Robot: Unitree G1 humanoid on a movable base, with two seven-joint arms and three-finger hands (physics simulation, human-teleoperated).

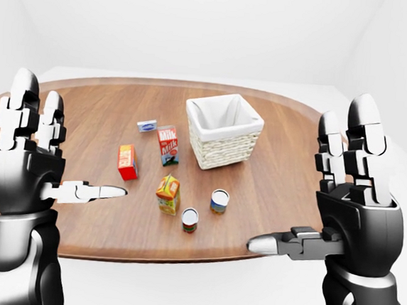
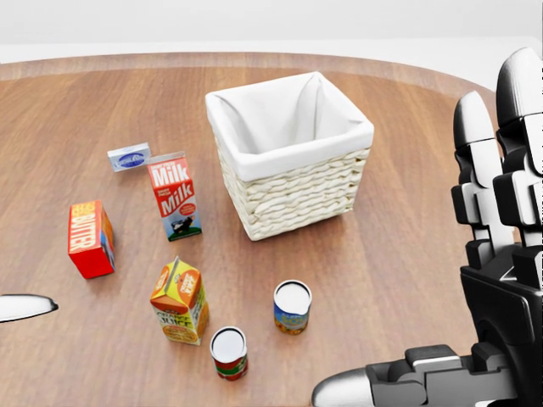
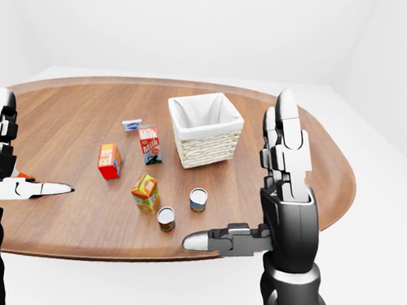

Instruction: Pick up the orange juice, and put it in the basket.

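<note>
We see the orange juice (image 2: 179,302) as a small orange-and-yellow carton with a gabled top, standing upright on the bench (image 2: 407,254), turned slightly askew, toward the bottom left of the head view. The basket (image 2: 288,153) is a square, pale woven wicker one with a white cloth liner, open and upright, up and right of the carton, well apart.

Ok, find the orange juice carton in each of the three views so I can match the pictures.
Left-eye view: orange juice carton stands a little left of centre, below the milk carton.
Head view: lower left of centre, left of two cans.
Right-eye view: left of centre, above the red-labelled can.
Shared landmark: the white-lined wicker basket, up and to the right of the juice in every view.
</note>
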